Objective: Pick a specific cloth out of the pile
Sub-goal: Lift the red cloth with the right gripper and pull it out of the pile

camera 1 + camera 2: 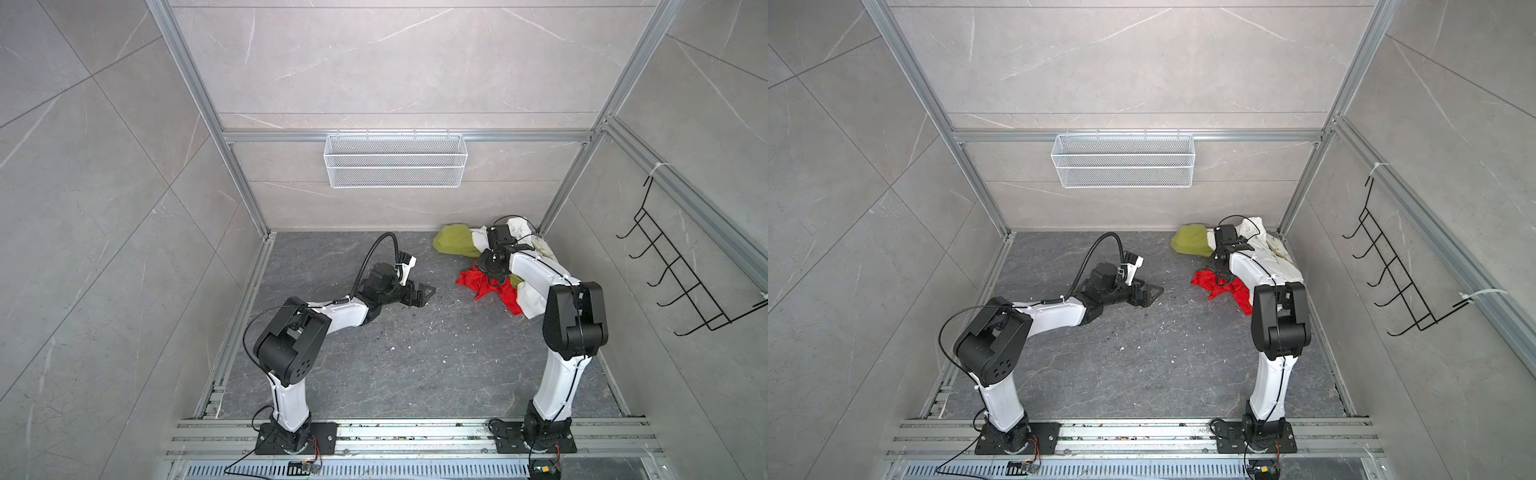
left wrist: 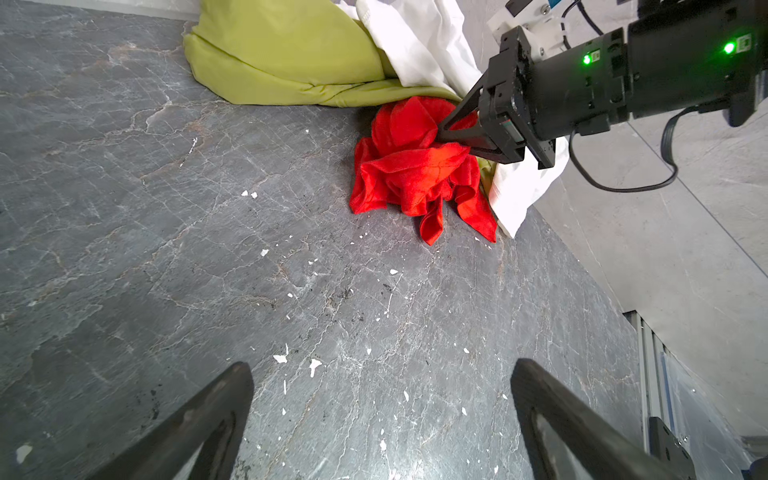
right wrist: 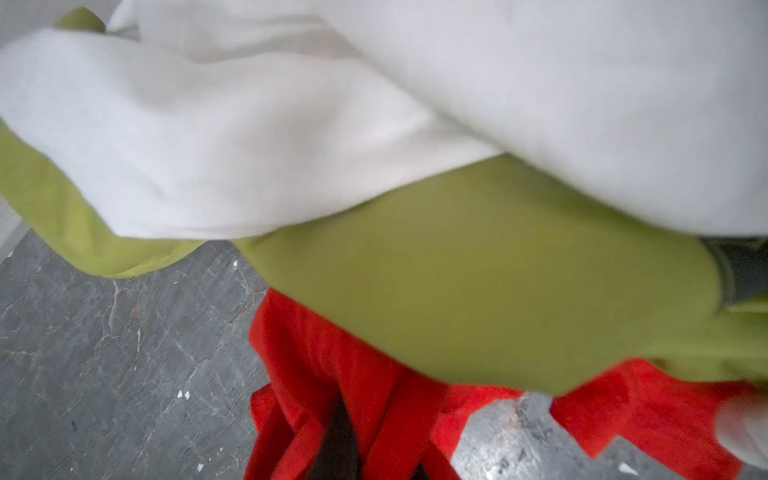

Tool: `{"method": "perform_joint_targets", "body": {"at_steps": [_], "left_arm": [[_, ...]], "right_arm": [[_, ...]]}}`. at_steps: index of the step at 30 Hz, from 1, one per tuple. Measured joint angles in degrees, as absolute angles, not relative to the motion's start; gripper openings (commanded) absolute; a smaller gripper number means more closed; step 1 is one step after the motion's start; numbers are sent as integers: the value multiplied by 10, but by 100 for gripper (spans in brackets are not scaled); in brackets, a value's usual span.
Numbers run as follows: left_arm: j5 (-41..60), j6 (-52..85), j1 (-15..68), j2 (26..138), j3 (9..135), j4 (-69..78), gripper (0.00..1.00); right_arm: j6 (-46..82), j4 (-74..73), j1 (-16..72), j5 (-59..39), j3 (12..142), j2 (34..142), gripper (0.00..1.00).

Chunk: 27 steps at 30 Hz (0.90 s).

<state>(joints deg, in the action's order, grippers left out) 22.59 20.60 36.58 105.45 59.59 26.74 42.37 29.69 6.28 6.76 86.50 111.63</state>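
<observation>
Right hand (image 2: 442, 129): fingers together, clamped on the bright red, wrinkly thin cloth (image 2: 411, 174).
Red cloth: bunched on the dark grey marbled desk (image 2: 166, 249), touching the olive-green and white fabric pile (image 2: 332, 54).
Left hand (image 2: 382, 368): fingers wide apart, well away from the pile.

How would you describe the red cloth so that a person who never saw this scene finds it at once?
On the dark floor, a pile of fabrics lies in the far right corner. The cloth lies at its near edge, pinched by the right gripper. It alone is bright red, unlike the olive-green cloth and white garment.
</observation>
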Motion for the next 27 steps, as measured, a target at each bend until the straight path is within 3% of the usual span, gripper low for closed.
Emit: {"method": "perform_joint_targets", "body": {"at_steps": [27], "left_arm": [[218,206,368,1032,549,293,100]], "right_arm": [[404,303,63,17,835,993,0]]}}
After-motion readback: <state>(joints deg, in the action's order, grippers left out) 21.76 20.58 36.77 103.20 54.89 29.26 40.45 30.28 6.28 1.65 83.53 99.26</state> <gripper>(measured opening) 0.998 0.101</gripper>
